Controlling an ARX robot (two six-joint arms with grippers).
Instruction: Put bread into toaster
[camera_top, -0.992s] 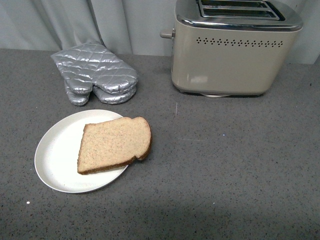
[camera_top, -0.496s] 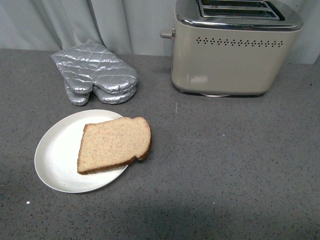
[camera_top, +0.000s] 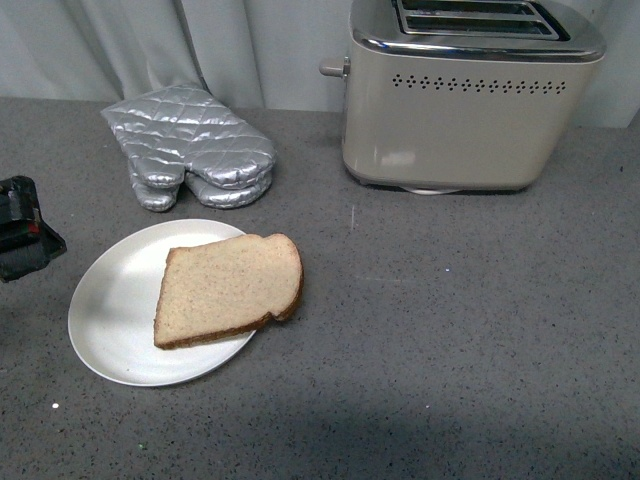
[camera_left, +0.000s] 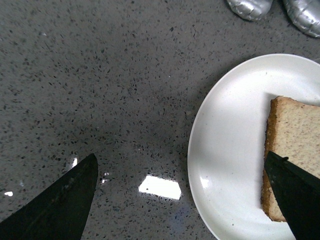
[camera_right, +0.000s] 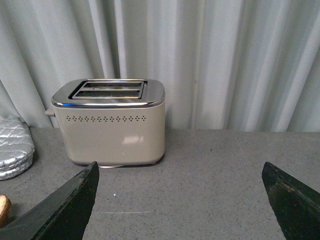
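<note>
Right now I'm working the approach step: nothing is gripped yet. The bread (camera_top: 230, 288) is lying flat on the white plate (camera_top: 108, 300), its rounded end hanging past the rim on the side facing the toaster (camera_top: 450, 120). The toaster is standing upright at the back of the grey counter (camera_top: 450, 340), well apart from the plate, and I'm seeing nothing sticking out of its two slots. A pair of silver oven mitts (camera_top: 190, 148) is resting just behind the plate.

I'm holding the left gripper (camera_left: 180, 157) with its jaws spread wide and nothing between them. In the front view it is showing only at the frame's edge, beside the plate's outer rim. From its wrist camera one finger is overlapping the slice's crust, though I cannot tell how high it is sitting above it. The right gripper (camera_right: 180, 165) is also spread wide and empty, pointing at the toaster.

Next, I'm judging that the left arm needs to drop low at the plate's outer rim and shift the plate. The overhanging end looks like the easiest bite, since a flat slice gives the jaws little else to close on. Soft bread may tear if I'm squeezing hard.
</note>
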